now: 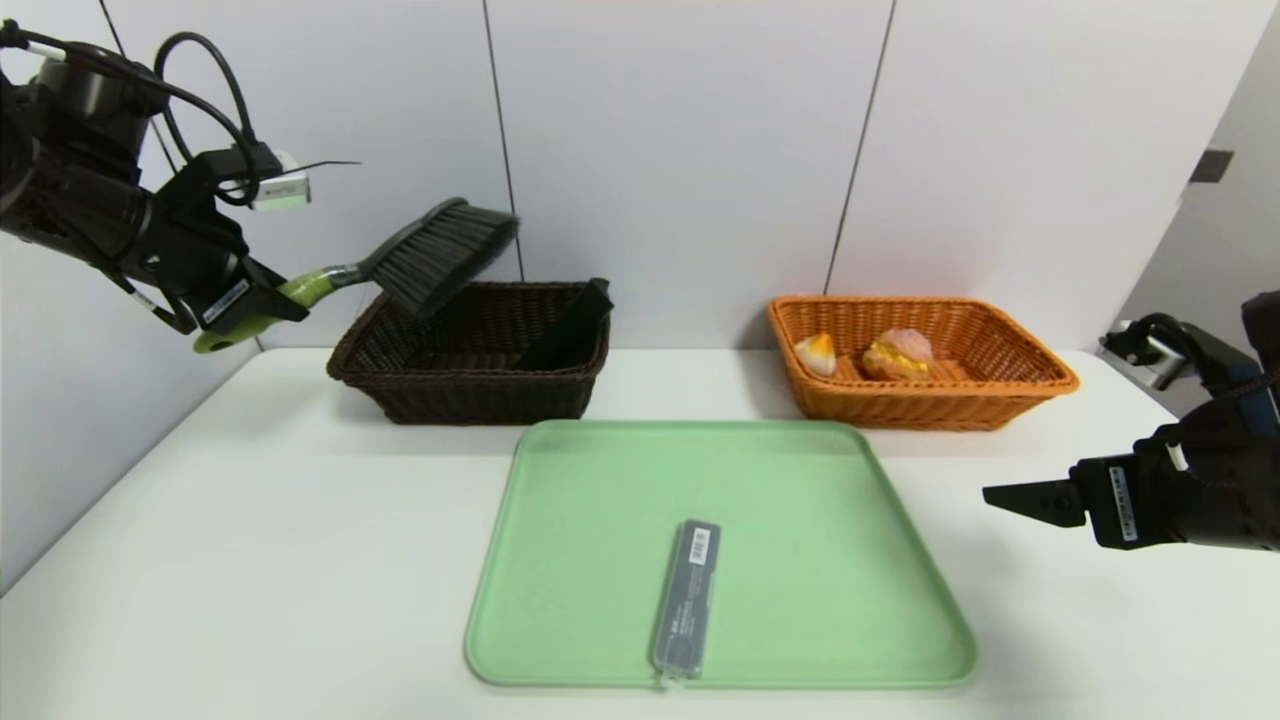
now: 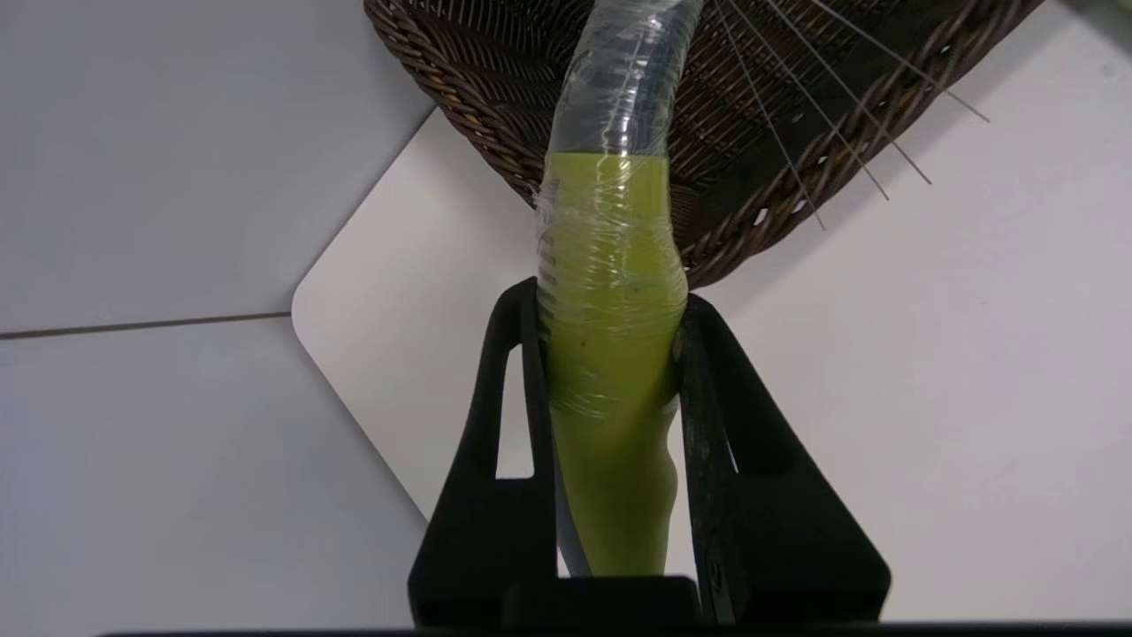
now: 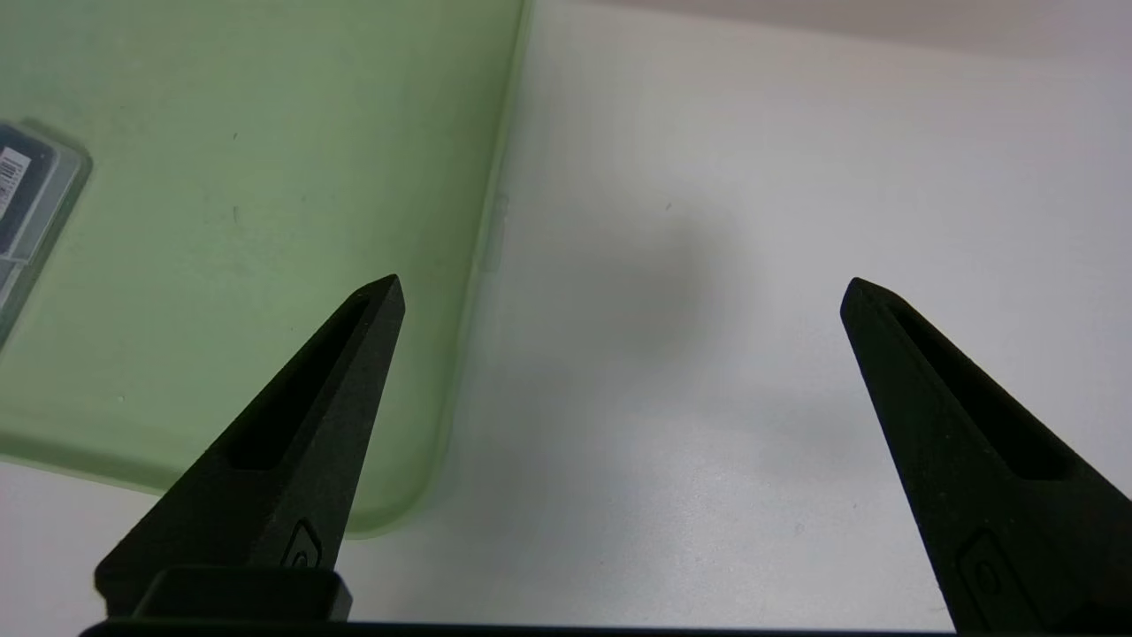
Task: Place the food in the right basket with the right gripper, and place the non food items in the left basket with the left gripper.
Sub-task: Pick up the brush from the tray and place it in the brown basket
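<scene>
While gripped by its green handle: the brush hangs in the air, bristle head over the near left corner of the dark basket, not touching it.
Left gripper: raised at the table's far left, clamped tight on the brush handle; in the left wrist view both fingers press the handle's sides, and clear wrap covers the handle further up.
Dark basket: far left of the tray; a black pouch leans inside against its right wall, its top end sticking above the rim.
Orange basket: far right of the tray, well apart from the dark one.
Food: pale bun at the orange basket's left inside, cream puff just right of it, both on the basket floor.
Tray: green, at the middle of the table.
Case: grey, lying flat on the tray's near part, barcode end pointing away, near end reaching the tray's front rim.
Right gripper: low over the bare table right of the tray, spread wide, holding nothing; the right wrist view shows one fingertip over the tray's edge.
</scene>
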Tool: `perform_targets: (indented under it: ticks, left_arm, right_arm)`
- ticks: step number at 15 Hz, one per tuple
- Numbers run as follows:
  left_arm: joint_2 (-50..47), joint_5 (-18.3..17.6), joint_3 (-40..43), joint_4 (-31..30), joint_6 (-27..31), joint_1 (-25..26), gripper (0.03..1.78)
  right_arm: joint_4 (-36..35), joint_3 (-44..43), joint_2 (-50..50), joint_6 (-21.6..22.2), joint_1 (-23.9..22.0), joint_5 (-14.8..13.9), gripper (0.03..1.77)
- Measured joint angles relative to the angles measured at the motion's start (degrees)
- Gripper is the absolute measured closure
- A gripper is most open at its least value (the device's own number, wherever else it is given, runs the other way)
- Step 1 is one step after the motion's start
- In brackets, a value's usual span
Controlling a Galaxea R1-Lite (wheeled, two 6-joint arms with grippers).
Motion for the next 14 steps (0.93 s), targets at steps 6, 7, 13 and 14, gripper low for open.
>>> perform_targets:
  ticks: [6,7,13,14]
  left_arm:
    - [4.8,0.9,-0.1,-5.3,4.9,0.0,1.40]
    - [5.2,1.3,-0.1,-5.6,6.4,0.0,1.40]
    - [6.7,5.8,-0.1,-12.5,13.5,-1.0,1.40]
    - [6.7,6.3,-0.1,-12.6,13.6,-1.6,1.39]
  right_arm:
    - [0.0,0.6,1.6,-0.1,0.0,-0.2,0.09]
    - [0.0,0.6,1.7,-0.1,0.0,-0.3,0.09]
    - [0.0,0.7,2.2,-0.1,0.2,-0.4,0.09]
    - [0.0,0.7,2.2,0.0,0.3,-0.4,0.09]
